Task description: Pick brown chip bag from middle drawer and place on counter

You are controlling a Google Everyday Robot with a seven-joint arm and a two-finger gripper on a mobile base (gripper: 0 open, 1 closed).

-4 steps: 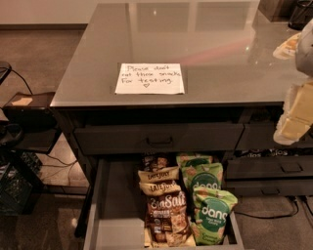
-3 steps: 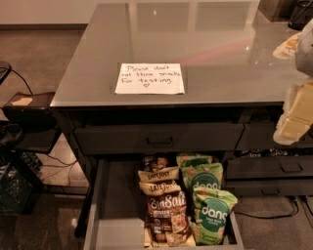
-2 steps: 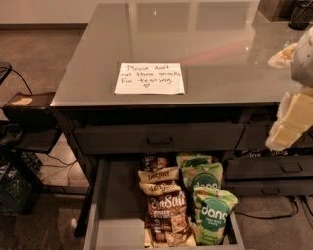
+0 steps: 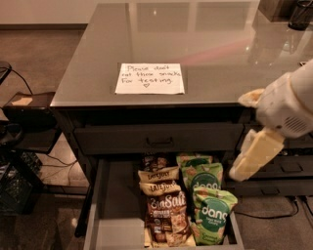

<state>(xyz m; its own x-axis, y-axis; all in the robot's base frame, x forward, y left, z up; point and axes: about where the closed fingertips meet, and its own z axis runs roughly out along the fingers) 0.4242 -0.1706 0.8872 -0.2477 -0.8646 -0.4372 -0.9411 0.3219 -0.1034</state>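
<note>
The brown chip bag (image 4: 166,215) with white "Sea Salt" lettering lies in the open middle drawer (image 4: 111,210), right of the drawer's bare left floor. Two tan "Late July" bags (image 4: 157,179) lie just behind it and green "dang" bags (image 4: 211,215) lie to its right. The counter (image 4: 195,44) is a glossy grey top with a white handwritten note (image 4: 149,78). My gripper (image 4: 240,137) is at the right, in front of the counter's front edge and above the drawer's right side. Its cream fingers (image 4: 256,154) stand apart and hold nothing.
A shut dark drawer front with a black handle (image 4: 159,141) sits above the open drawer. More drawer fronts (image 4: 288,168) are at the right. A black crate (image 4: 14,188) and cables lie on the floor at the left. Dark objects (image 4: 299,13) stand on the counter's far right corner.
My arm has moved left and down into view, from the right edge toward the drawer's right side. The bags and the drawer have not moved.
</note>
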